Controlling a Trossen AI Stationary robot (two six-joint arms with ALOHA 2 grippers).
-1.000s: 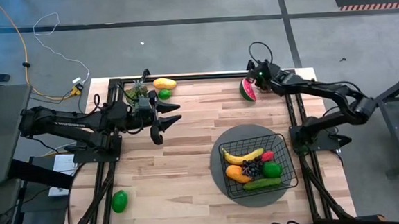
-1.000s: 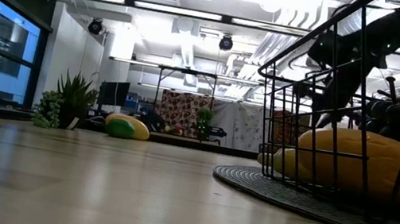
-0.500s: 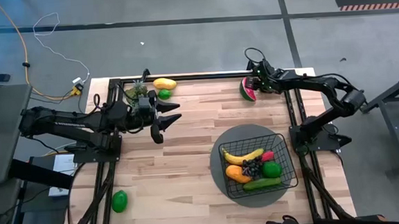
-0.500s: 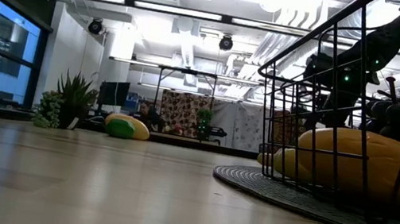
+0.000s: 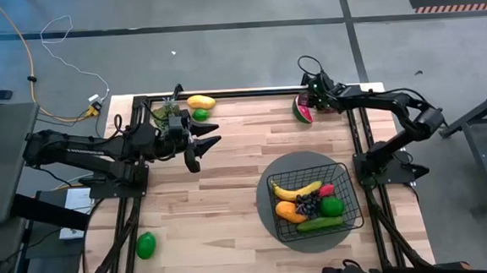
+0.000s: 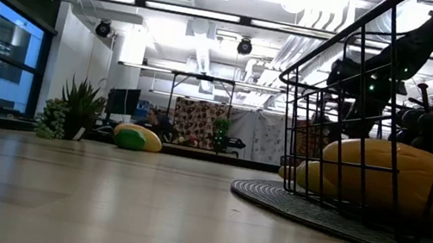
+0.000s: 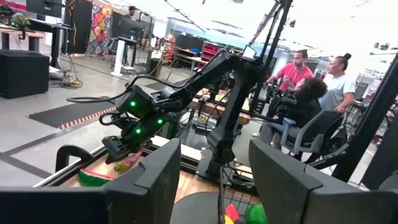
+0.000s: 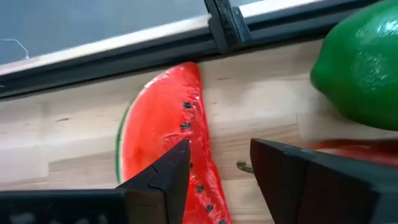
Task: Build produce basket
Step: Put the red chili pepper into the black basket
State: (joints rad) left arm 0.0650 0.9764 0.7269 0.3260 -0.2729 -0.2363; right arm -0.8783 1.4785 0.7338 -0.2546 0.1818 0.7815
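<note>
I see an open lab or workshop hall. Exposed ceiling pipes (image 6: 211, 46) and strip lights hang overhead, with desks (image 7: 25, 28), monitors (image 6: 124, 100) and seated people (image 7: 311, 93) beyond my table.

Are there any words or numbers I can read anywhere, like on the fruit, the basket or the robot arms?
None can be read. The black wire-mesh basket, the red watermelon slice, the pale wooden table and both dark arms carry no visible writing. The colourful hanging in the room behind is too small to tell.
</note>
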